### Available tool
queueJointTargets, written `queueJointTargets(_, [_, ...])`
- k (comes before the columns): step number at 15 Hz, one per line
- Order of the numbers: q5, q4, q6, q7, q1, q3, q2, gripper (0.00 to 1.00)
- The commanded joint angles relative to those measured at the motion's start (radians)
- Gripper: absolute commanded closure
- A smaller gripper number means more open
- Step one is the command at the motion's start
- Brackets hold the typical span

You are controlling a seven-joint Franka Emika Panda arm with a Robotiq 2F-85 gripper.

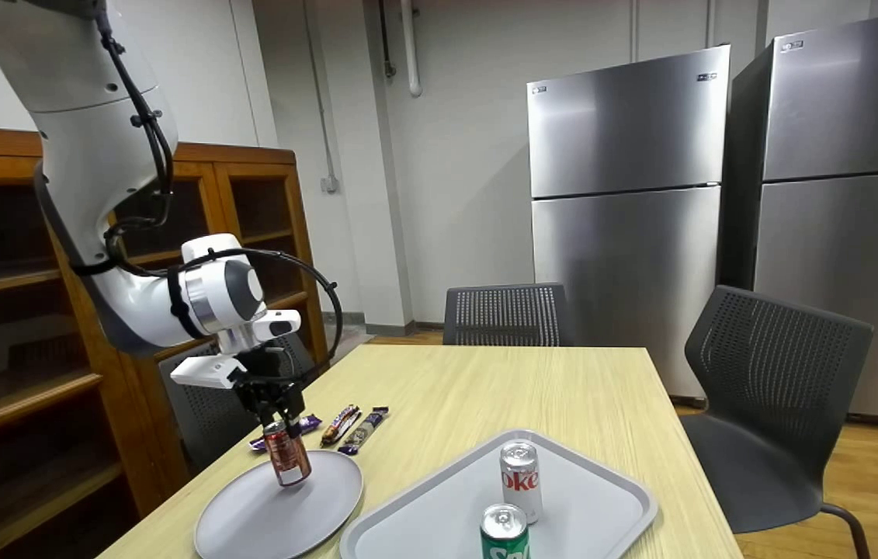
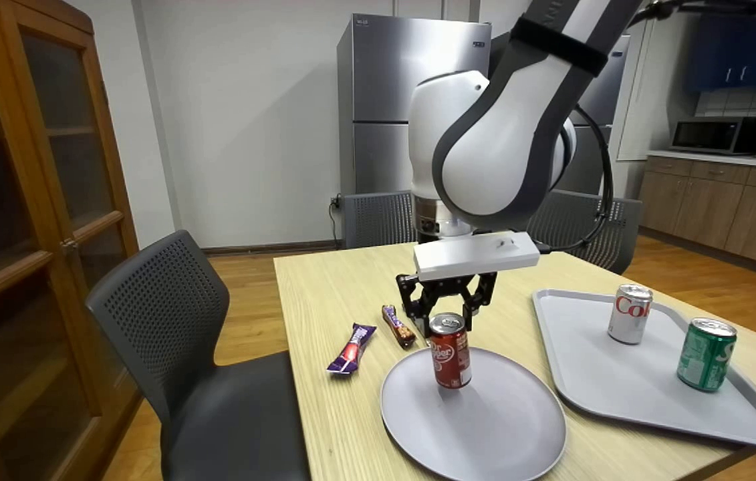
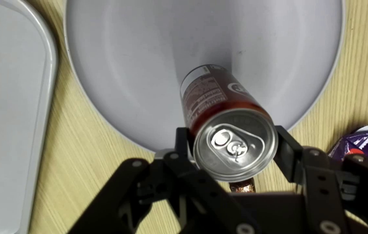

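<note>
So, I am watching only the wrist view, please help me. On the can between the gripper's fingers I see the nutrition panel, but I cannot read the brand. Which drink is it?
Observer: In an exterior view, the red can that the gripper holds is marked Dr Pepper.
Operator: Thank you. Also, only a part of a grey tray enters my picture. What stands on this tray, please?
Observer: Two more cans stand upright on it in both exterior views: a silver can with red lettering and a green can.
</note>
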Motion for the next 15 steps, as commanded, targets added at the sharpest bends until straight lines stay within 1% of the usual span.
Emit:
queueJointTargets(1, [0.027,0.014,-0.011,-0.036,-0.002,0.004,0.000,0.60])
queueJointTargets(6, [0.027,0.011,-0.015,-0.034,0.000,0.000,0.000,0.60])
queueJointTargets(7, [0.027,0.010,-0.016,-0.034,0.000,-0.001,-0.001,0.23])
queueJointTargets(8, [0.025,0.009,-0.016,-0.033,0.001,-0.003,-0.002,0.09])
queueJointTargets(9, [0.025,0.008,-0.016,-0.032,0.001,-0.003,-0.003,0.02])
queueJointTargets(11, [0.023,0.005,-0.015,-0.030,0.002,-0.005,-0.006,0.00])
queueJointTargets(15, [0.011,-0.002,-0.016,-0.017,0.009,-0.014,-0.021,0.00])
